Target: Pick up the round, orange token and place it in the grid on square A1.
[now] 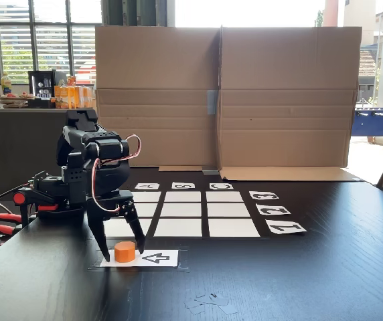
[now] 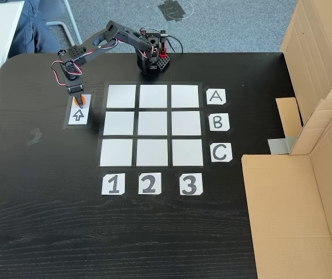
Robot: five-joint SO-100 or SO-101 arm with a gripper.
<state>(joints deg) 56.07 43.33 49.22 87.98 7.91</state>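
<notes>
Black wood-grain tabletop [image 2: 154, 232], cardboard screens behind. Small round orange token [image 1: 125, 251] on the white arrow card [image 1: 158, 257], off the white 3x3 paper grid [image 2: 153, 125]. Black two-finger gripper [image 1: 121, 255] straddling it, jaws wide, not closed. Square A1 [image 2: 121, 96] just beside.

My black wooden table [image 2: 50, 221] carries the grid [image 2: 152, 125], its letter and number tags, the arrow card [image 2: 78, 115], and cardboard sheets [image 2: 282, 215].
</notes>
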